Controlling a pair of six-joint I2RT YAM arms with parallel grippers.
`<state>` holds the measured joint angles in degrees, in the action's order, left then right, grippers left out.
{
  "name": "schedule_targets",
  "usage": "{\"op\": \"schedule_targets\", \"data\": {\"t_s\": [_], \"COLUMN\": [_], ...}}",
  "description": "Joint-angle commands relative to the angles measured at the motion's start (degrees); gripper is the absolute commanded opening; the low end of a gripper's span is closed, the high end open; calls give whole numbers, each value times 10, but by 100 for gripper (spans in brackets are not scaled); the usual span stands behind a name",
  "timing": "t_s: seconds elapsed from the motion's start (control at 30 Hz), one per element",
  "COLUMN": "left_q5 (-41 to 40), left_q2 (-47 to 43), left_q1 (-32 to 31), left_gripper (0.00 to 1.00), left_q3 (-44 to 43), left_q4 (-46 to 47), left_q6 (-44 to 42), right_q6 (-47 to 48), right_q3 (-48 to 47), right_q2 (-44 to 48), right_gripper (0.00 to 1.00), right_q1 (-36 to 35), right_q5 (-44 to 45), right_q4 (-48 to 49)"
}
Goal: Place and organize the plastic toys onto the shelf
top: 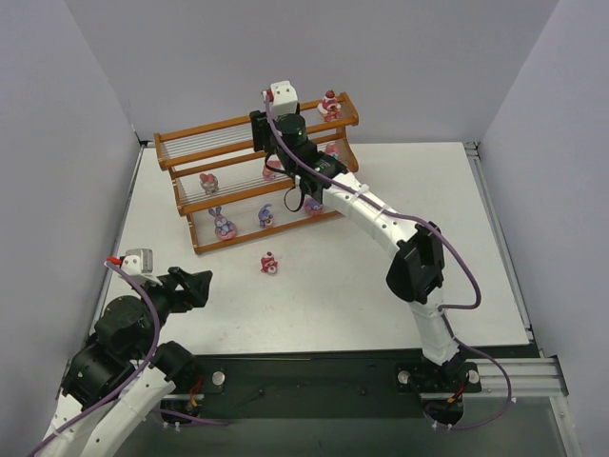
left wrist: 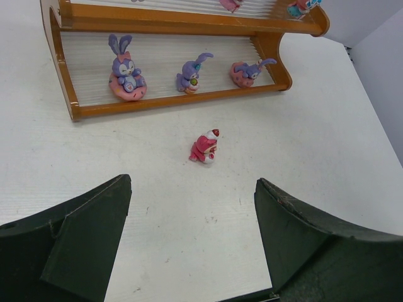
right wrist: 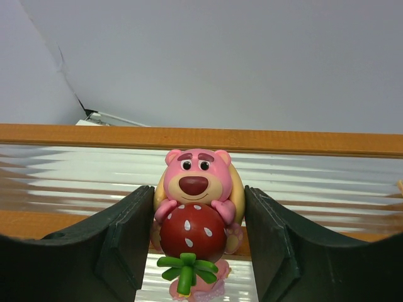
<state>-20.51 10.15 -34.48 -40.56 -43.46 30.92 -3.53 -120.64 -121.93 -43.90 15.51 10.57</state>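
The right fingers (right wrist: 126,242) pinch the pink bear toy (right wrist: 196,207) at the top tier of the shelf (top: 205,127), near the far edge of the table (top: 381,305). If it is released before its base seats on that tier, it could topple. Only the right wrist view shows this grip; overhead, the right arm (top: 376,217) hides it. The left fingers (left wrist: 82,239) are spread near the near-left corner, facing a red toy (left wrist: 205,147).
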Motion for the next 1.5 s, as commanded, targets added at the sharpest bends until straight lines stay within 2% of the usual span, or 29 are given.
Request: {"op": "schedule_targets", "data": {"t_s": [0.0, 0.4, 1.07, 1.23, 1.47], "left_q5": [3, 2, 1, 1, 0], "left_q2": [0, 0, -1, -1, -1], "left_q1": [-3, -3, -3, -3, -3], "left_gripper": [89, 89, 89, 89, 89], "left_q3": [-1, 0, -1, 0, -1], "left_q4": [17, 17, 17, 17, 16], "left_q6": [-4, -4, -4, -4, -4], "right_q6": [10, -22, -47, -60, -87], "right_q3": [-43, -70, -46, -65, -93], "right_q2": [-16, -39, -25, -29, -48], "right_gripper": [11, 23, 30, 36, 38], "right_q1": [7, 24, 27, 27, 20], "right_q5": [-6, -20, -28, -36, -42], "right_q4": [43, 23, -27, -43, -60]}}
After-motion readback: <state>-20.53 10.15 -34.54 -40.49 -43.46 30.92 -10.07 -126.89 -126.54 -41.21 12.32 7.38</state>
